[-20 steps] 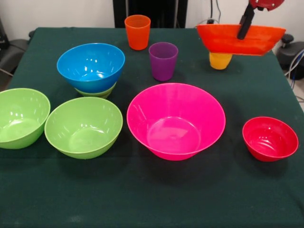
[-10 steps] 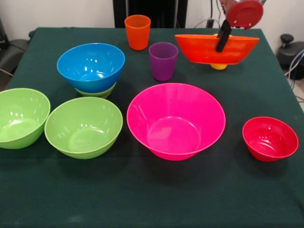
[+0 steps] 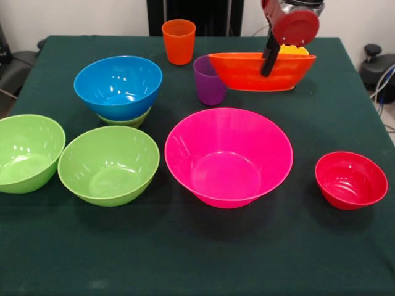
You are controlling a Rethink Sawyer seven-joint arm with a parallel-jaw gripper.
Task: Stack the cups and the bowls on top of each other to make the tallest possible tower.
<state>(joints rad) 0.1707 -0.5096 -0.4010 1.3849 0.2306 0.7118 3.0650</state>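
1. The gripper (image 3: pixel 269 61) is clamped on the near rim of the orange bowl (image 3: pixel 247 73), held off the table (image 3: pixel 197 259) at about 1 o'clock
2. That bowl is glossy, wide and shallow, overlapping the purple cup (image 3: pixel 207 83) on its left; a yellow cup (image 3: pixel 296 50) peeks behind it
3. The blue bowl (image 3: pixel 117 86) sits nested in a green bowl (image 3: pixel 123 119) at 10 o'clock
4. The pink bowl (image 3: pixel 228 157) is at centre

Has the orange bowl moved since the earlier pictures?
Yes. The orange bowl, held by the gripper, has travelled to the picture's left and now overlaps the purple cup, which has stayed in place.
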